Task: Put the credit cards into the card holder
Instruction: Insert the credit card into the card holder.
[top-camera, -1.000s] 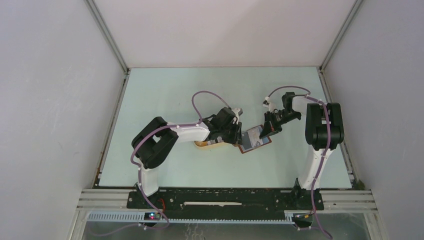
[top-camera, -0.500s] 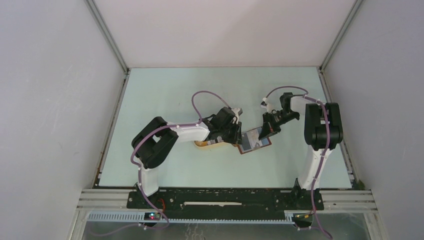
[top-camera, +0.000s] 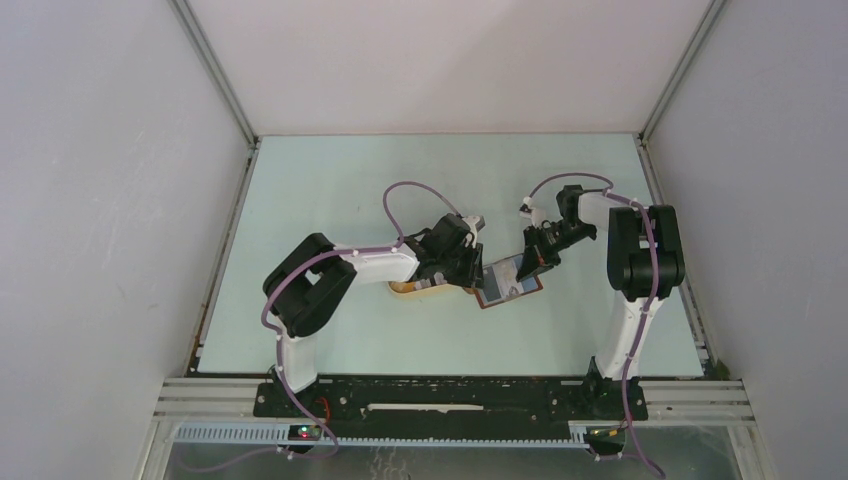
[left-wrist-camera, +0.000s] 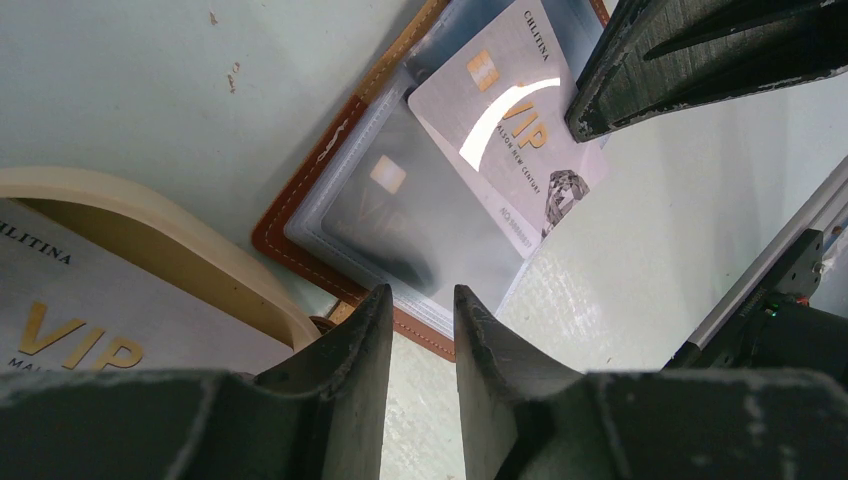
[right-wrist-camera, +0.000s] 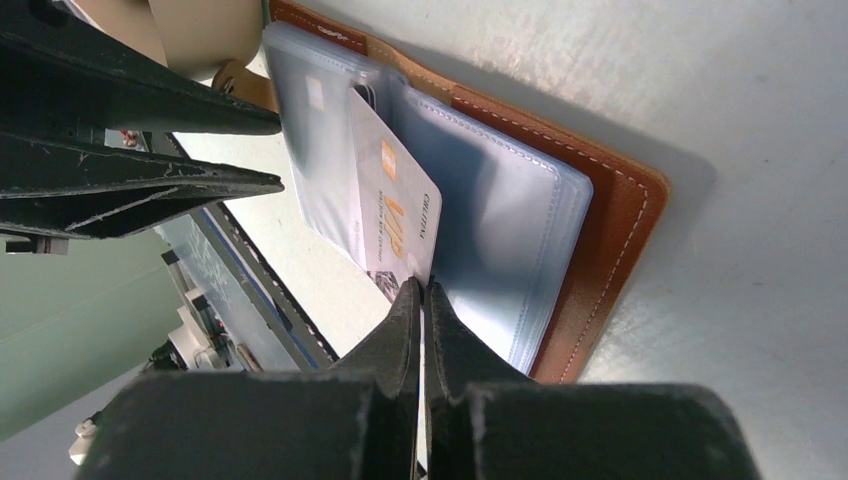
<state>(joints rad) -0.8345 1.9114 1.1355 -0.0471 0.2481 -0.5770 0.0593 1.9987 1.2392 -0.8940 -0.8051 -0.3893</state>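
Note:
The card holder (top-camera: 512, 291) lies open on the table, brown leather (right-wrist-camera: 612, 230) outside and greyish clear pockets inside. My right gripper (right-wrist-camera: 423, 292) is shut on the corner of a whitish VIP credit card (right-wrist-camera: 392, 205), which stands slanted between the pockets, partly inside. A pale chip and faint VIP lettering show in a clear pocket. My left gripper (left-wrist-camera: 415, 302) stands open by a narrow gap at the holder's near leather edge (left-wrist-camera: 330, 165), with nothing between its fingers. Another whitish card (left-wrist-camera: 70, 325) lies in the cream tray.
The oval cream tray (left-wrist-camera: 160, 235) sits right beside the holder, under my left arm (top-camera: 380, 262). The two grippers are close together over the holder. Grey walls enclose the table on three sides.
My right gripper has shifted slightly left toward the holder with the whitish card in it. The left gripper has stayed where it was.

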